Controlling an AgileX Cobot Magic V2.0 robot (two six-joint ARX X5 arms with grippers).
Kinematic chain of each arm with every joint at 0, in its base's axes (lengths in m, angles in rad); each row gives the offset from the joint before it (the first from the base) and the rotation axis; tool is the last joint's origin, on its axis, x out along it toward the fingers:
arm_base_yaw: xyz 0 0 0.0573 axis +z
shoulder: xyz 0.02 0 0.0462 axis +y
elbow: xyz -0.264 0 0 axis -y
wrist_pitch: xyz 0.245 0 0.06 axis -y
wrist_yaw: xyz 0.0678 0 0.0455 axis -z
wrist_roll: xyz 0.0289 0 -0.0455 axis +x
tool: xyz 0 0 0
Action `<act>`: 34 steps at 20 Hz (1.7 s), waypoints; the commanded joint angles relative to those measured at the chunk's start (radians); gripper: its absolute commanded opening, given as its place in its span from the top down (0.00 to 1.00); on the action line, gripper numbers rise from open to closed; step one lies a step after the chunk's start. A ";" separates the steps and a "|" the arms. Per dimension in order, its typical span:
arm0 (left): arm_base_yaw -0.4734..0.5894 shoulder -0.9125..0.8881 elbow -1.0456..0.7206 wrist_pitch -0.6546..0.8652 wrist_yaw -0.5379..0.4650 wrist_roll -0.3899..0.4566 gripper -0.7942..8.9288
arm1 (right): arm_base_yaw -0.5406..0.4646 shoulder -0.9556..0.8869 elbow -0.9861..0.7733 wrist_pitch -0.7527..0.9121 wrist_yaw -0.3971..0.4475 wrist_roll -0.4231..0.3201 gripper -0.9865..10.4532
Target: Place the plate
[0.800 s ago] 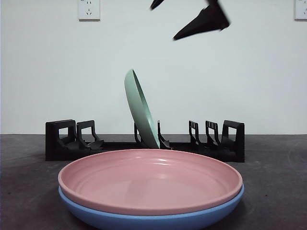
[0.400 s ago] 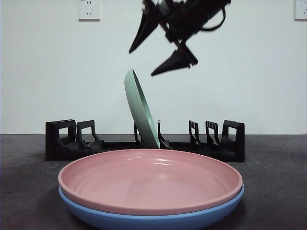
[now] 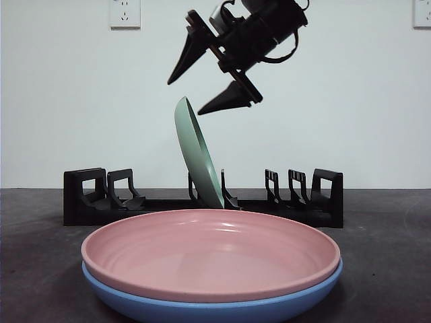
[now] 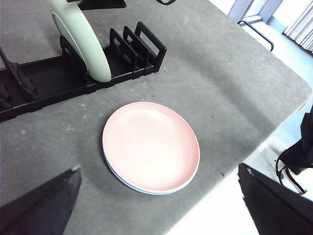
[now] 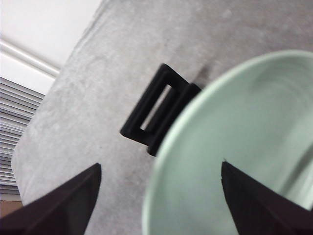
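Right tool (image 3: 202, 84): above the top rim of the green plate (image 3: 197, 153), jaws spread wide, holding nothing. In front view one jaw tip sits just above and beside the plate's upper edge, the other higher up; no contact visible. Right wrist view confirms: green plate's rim and inner face lie between the two jaws, w/ an end loop of the rack (image 5: 155, 111) visible past the rim.

Green plate: standing on edge in a middle slot of the black dish rack (image 3: 202, 198), tilted, top leaning toward the left side of front view. Lower edge seated in the rack between dividers. Other slots on both sides hold nothing visible.

Pink plate (image 3: 210, 252): lying flat, stacked directly on a blue plate (image 3: 215, 306); blue one shows only as a rim below the pink. Stack sits on the grey surface (image 3: 384, 262) in front of the rack, well apart from it. Left wrist view shows the same stack (image 4: 150, 147) near the surface's front edge, rack and green plate (image 4: 80, 44) behind it.

Left tool (image 4: 156, 205): high above the surface, looking down on the stack; jaws wide apart, nothing between them, not near any plate.

Wall behind: white, socket (image 3: 124, 13) at upper left of front view.
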 commanded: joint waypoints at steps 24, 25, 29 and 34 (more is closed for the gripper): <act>-0.004 0.002 0.021 0.015 -0.001 -0.002 0.41 | 0.032 0.000 0.037 -0.010 0.043 0.109 0.91; -0.004 0.002 0.021 0.015 -0.001 -0.002 0.41 | 0.029 -0.014 0.040 -0.014 0.034 0.109 0.91; -0.004 0.002 0.021 0.016 -0.001 0.001 0.41 | 0.022 -0.089 0.041 -0.050 -0.013 0.098 0.91; -0.004 0.002 0.021 0.017 -0.001 0.001 0.41 | 0.024 -0.206 0.041 -0.200 -0.018 -0.021 0.91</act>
